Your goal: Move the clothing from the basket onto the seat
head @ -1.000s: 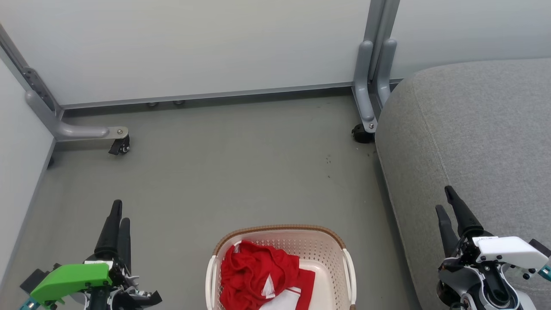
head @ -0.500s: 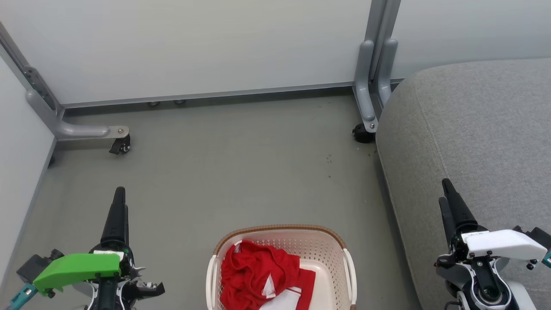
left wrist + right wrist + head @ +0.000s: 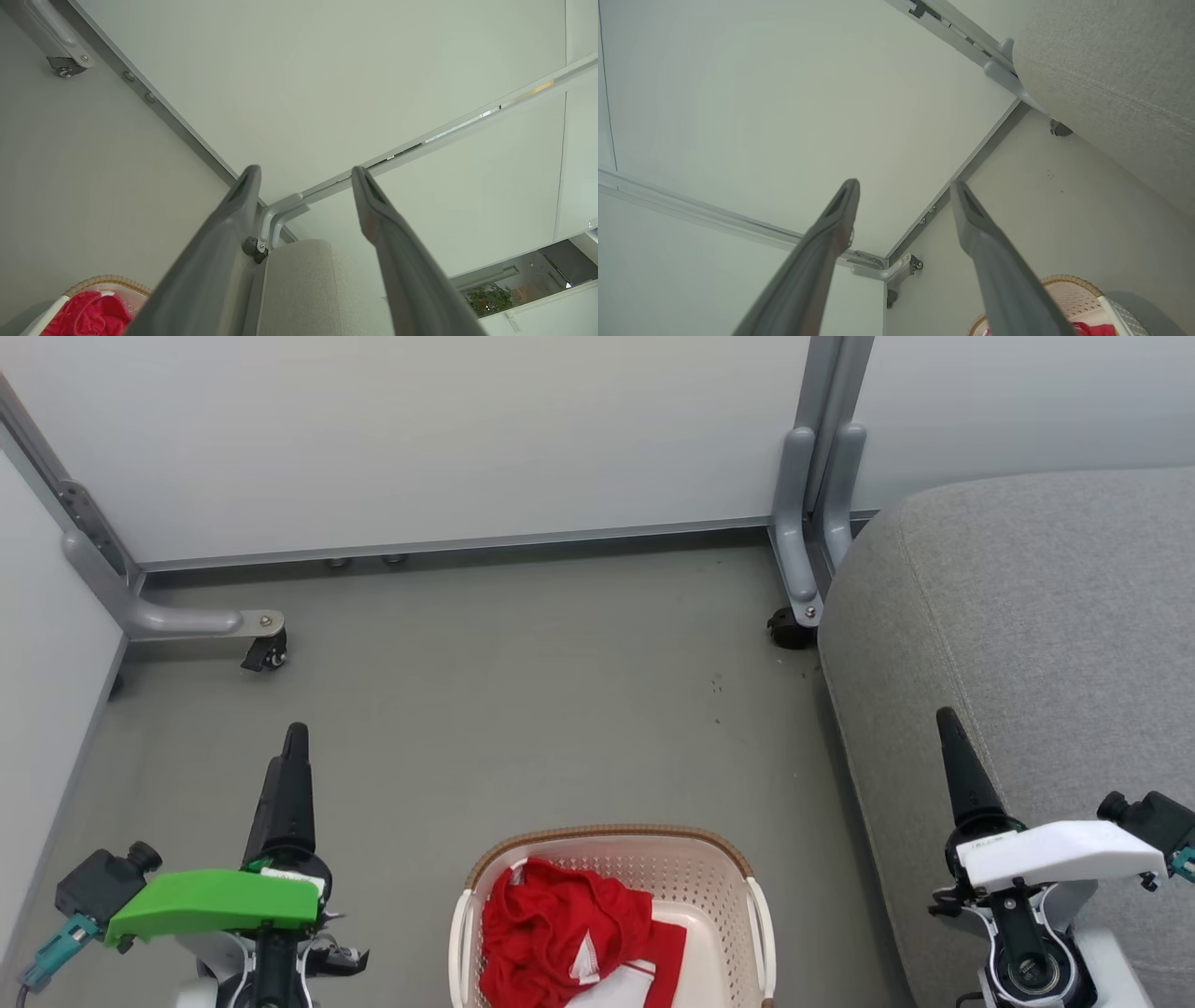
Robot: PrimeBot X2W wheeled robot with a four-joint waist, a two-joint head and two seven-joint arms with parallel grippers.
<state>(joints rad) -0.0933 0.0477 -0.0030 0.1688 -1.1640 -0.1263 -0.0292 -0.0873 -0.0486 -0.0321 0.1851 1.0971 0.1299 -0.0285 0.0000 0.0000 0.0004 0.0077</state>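
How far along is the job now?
Nothing looks done: the red clothing lies in the basket, and the visible seat holds no garment. In hand: nothing; the left hand and right hand are open and empty. Remaining: lift the clothing and place it on the seat.

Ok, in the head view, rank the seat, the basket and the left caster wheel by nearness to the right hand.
1. the seat, alongside the right hand, right side.
2. the basket, bottom centre, to its left.
3. the caster wheel, far left by the partition.

Head camera looks down; wrist cameras, seemingly angled upward, share basket [image 3: 607,832].
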